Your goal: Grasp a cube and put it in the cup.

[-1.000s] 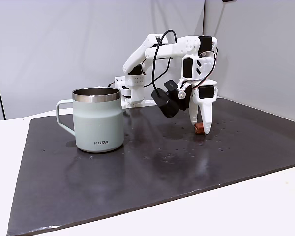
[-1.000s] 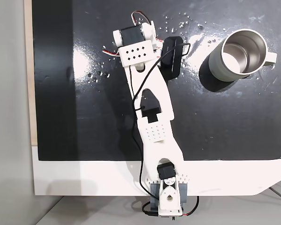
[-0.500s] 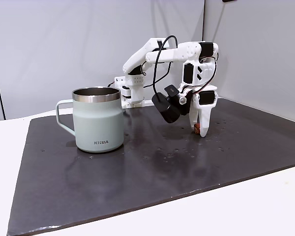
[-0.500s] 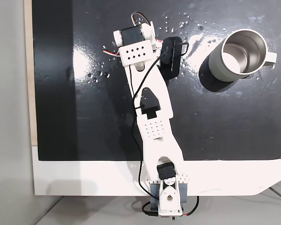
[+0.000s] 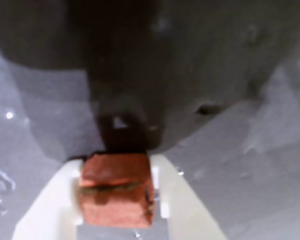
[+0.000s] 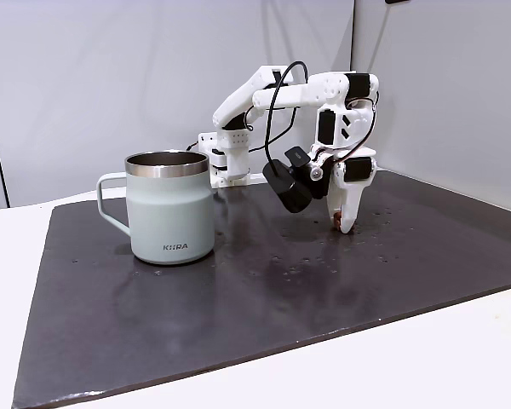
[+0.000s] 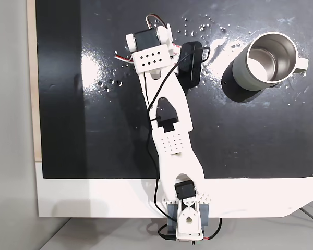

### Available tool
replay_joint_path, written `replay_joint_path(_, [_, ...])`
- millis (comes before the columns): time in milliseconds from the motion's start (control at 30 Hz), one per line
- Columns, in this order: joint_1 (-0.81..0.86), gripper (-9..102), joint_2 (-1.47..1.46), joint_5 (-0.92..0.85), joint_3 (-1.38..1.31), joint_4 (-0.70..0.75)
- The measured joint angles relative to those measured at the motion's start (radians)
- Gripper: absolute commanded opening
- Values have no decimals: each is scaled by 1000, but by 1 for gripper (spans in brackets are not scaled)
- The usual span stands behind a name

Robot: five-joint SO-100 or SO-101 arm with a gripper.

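The white arm reaches out from its base, upper arm rising, forearm level and wrist bent straight down in a fixed view. Its gripper (image 6: 344, 223) points at the dark surface, both white fingers (image 5: 176, 200) closed against the sides of the cube (image 5: 117, 190) in the wrist view. A black cable loops over the elbow.

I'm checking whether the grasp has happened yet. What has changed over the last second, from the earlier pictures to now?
In a fixed view the gripper has closed on the cube: a second ago its fingers straddled the cube on the dark mat, and now they are together with the cube pinched at the tips. The wrist view shows the cube clamped between both fingers. The cup has not moved.
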Motion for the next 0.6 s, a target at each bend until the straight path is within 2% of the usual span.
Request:
replay_joint_path(133, [5,5,126,0,40,0])
replay_joint_path(433, [43,5,612,5,202,-25])
replay_joint_path(600, [74,5,727,-3,225,-32])
